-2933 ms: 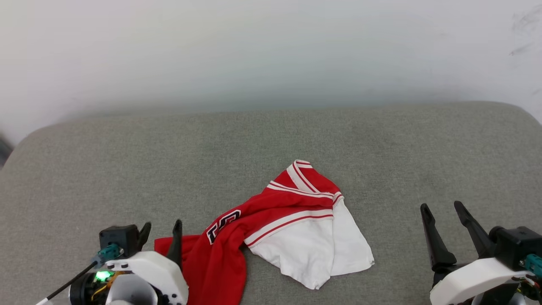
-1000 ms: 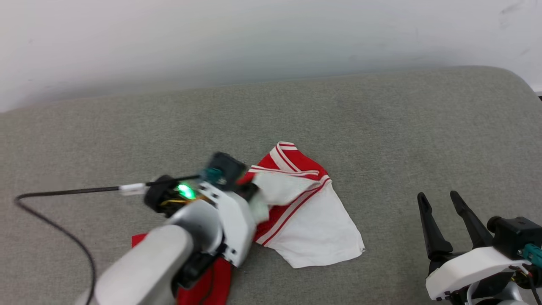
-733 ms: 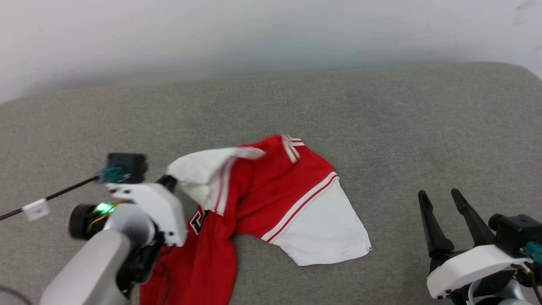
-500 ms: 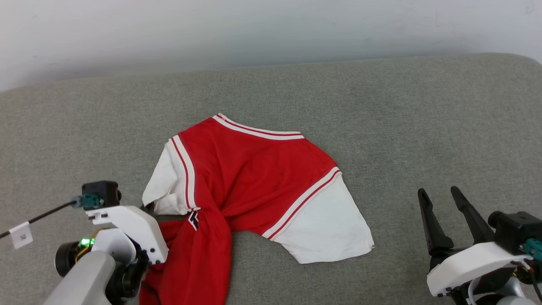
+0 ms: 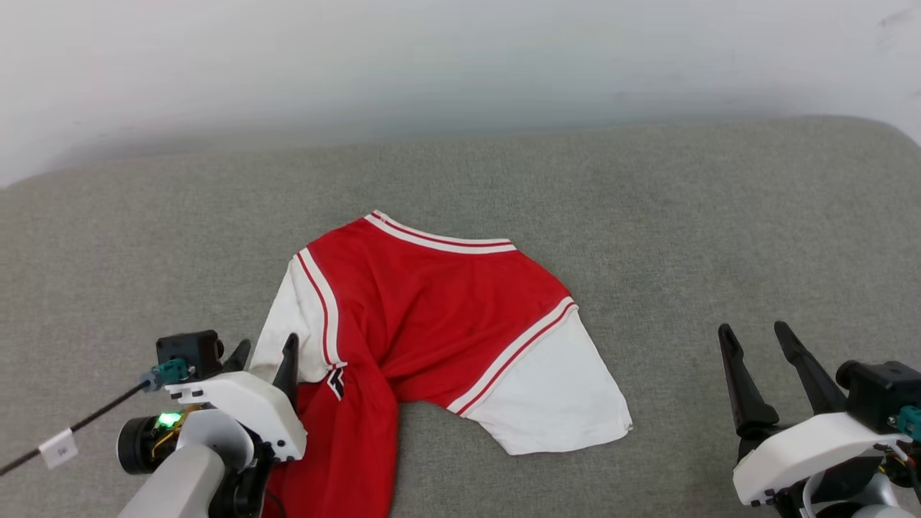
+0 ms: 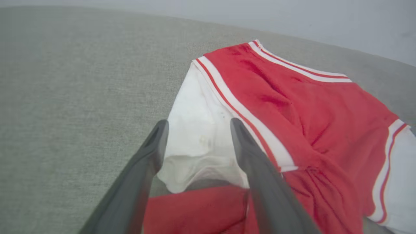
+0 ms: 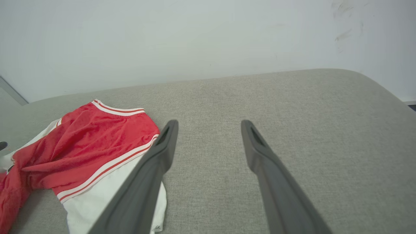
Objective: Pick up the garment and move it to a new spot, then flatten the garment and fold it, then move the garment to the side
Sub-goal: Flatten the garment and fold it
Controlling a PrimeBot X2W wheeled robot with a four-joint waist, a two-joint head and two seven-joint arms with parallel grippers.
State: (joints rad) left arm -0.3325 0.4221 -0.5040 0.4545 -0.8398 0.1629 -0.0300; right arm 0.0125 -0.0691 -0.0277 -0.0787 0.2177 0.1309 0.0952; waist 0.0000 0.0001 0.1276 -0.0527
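A grey-green fabric-covered surface (image 5: 683,216) with rounded far corners is spread across the work area.

At the near edge, on the left, the left gripper (image 5: 266,352) is positioned low over this surface, with its fingers pointing away from the robot. Its jaws are spread apart and nothing is clamped between them. In the left wrist view a white sleeve (image 6: 198,130) is seen lying on the surface in the gap between the two fingers. Whether the fingers touch the cloth cannot be told. A black cable (image 5: 86,424) carrying a small white tag (image 5: 57,450) is routed off the wrist toward the left.

At the near edge, on the right, the right gripper (image 5: 752,331) is held above bare fabric, well apart from the garment (image 5: 432,302). Its jaws are likewise spread wide and nothing is held.

The garment is located on the surface left of centre, between the two grippers and closer to the left one. Its near portion is bunched into a twisted red band that runs off the bottom edge of the head view beside the left wrist. A fragment of black, white-edged lettering (image 5: 336,381) is visible at the twist. Farther out, the red body is laid open, with the other white sleeve (image 5: 561,396) extended toward the right. A red-and-white striped trim (image 5: 439,237) forms the far edge.

Beyond the surface, a plain pale wall (image 5: 460,65) is visible.
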